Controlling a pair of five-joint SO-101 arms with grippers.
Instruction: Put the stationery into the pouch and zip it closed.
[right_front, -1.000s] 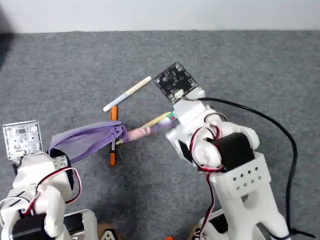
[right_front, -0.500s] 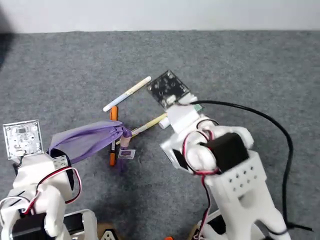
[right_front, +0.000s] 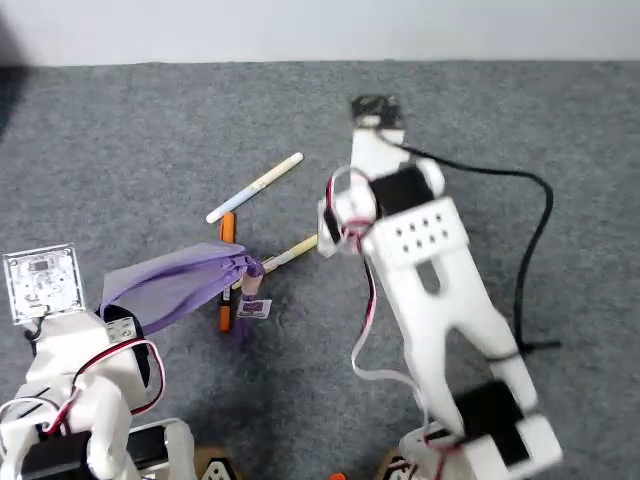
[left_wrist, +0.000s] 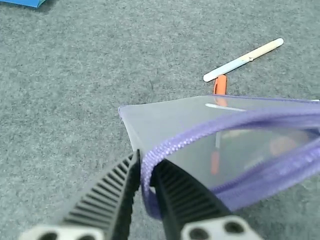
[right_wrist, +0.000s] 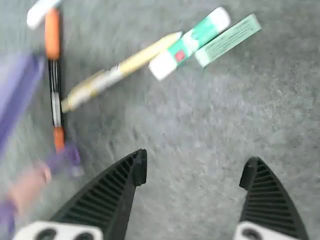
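The task is looking barely begun. The left gripper (left_wrist: 145, 167) is pinching the purple zip edge of the pouch (left_wrist: 225, 145) at one corner, its jaws pressed together on the fabric. It is holding that end in the lower left of the high view, so the pouch is stretching toward the centre of the frame with its two zip lines parting and its mouth standing open. The right gripper (right_wrist: 192, 172) is hanging over the grey mat (right_front: 500, 120) with its jaws spread wide and nothing between them. The stationery is lying out on the mat. A pale pen (right_front: 255, 187) is resting above and left of centre, and a yellow pen (right_front: 290, 253) is lying just beside the pouch's mouth. A green-and-white stick (right_wrist: 190, 42) is sitting next to a green strip (right_wrist: 227, 40). An orange marker (right_front: 226, 225) is crossing beneath the mouth end and showing through the clear wall, and whether any of it is inside cannot be told. By this reading, nearly all the loading is waiting to be done, and the zipping after it.
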